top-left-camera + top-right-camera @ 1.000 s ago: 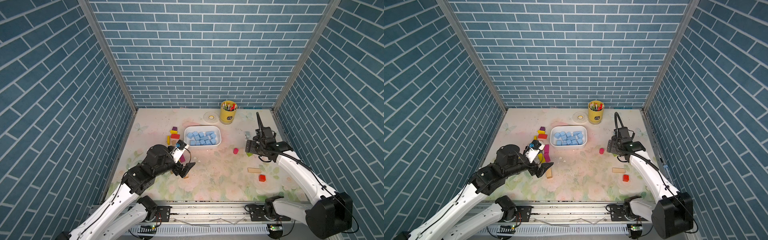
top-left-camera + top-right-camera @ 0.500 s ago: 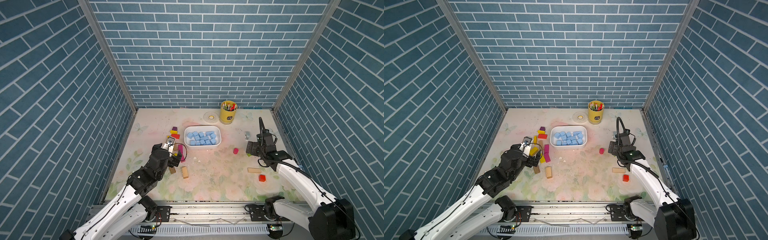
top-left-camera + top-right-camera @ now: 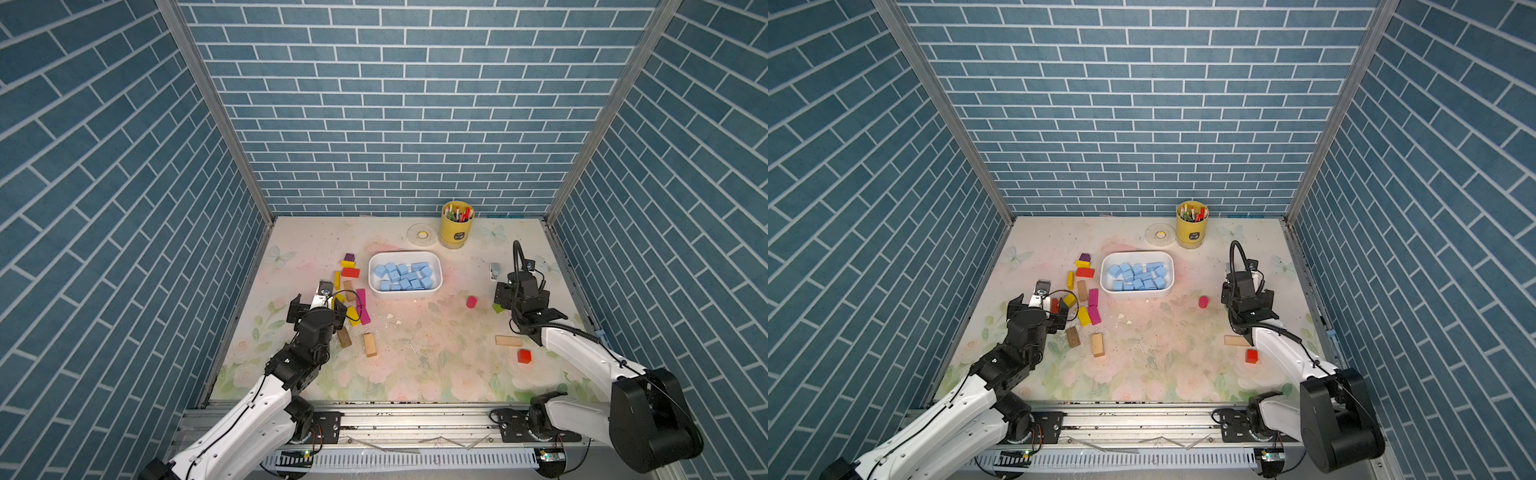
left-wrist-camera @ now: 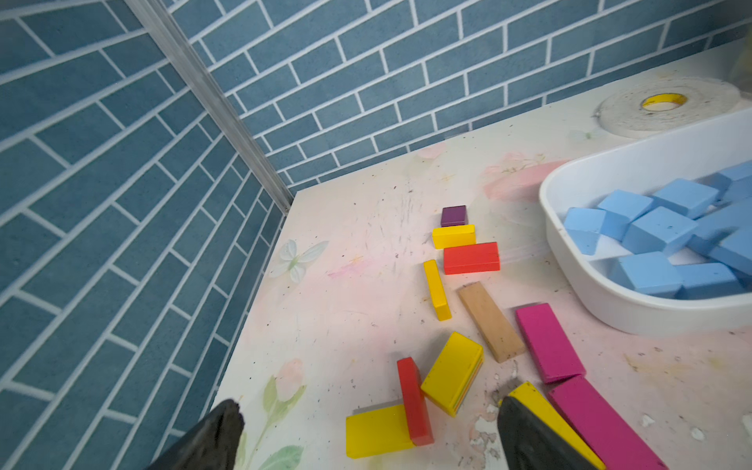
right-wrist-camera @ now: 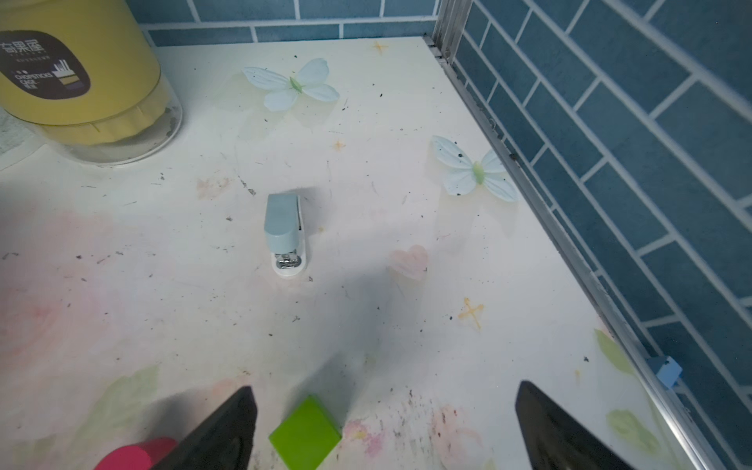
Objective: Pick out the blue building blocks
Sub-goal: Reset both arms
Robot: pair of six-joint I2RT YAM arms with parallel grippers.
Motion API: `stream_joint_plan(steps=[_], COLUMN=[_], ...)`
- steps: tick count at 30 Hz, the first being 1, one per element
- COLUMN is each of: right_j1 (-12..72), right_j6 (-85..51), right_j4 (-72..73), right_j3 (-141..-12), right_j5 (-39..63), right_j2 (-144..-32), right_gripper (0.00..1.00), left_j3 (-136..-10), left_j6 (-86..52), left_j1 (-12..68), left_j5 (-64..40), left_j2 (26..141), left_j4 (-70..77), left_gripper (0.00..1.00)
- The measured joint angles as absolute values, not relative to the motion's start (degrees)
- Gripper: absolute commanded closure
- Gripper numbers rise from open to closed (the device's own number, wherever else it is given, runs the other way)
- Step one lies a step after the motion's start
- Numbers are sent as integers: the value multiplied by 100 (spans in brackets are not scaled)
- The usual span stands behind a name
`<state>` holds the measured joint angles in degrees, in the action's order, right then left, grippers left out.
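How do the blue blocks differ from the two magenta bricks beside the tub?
Place: the blue building blocks sit inside the white tub; the magenta bricks lie on the table outside it.
Pose: the blue ones are heaped, several tilted; the magenta ones lie flat, nearly end to end.
Shape: blue mostly cube-like, magenta long slabs.
Shared: plain, matte, unmarked.

Coloured blocks (image 3: pixel 363 303) crowd round the left gripper (image 3: pixel 318 309) beside the tub (image 3: pixel 405 294); bare table (image 3: pixel 432 345) lies in front of the tub.
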<state>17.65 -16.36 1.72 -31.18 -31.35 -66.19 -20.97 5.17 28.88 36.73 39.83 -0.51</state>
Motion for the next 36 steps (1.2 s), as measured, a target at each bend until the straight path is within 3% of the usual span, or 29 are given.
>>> stream_joint_plan(steps=[8,16,24,36], right_j1=[1623,1022,648,318], right_j6=[-1081,-628,-344,-248], right_j4=[1234,2687,3778,4412], right_j3=[-2462,-2036,-2014,-2117], right_j5=[-3509,-3568,-2908,-1632], right_j2=[-5959,-6969,-7679,-8409], right_gripper=[1,1,1,1], left_j3=[-2029,-1767,-2038,-2399], left_j6=[268,84,220,266], left_j1=[1920,1094,655,102], left_j5=[3312,2696,1841,587], left_j2=[4541,5798,7334,7824], left_j4=[399,1553,2742,3524], left_gripper=[1,1,1,1])
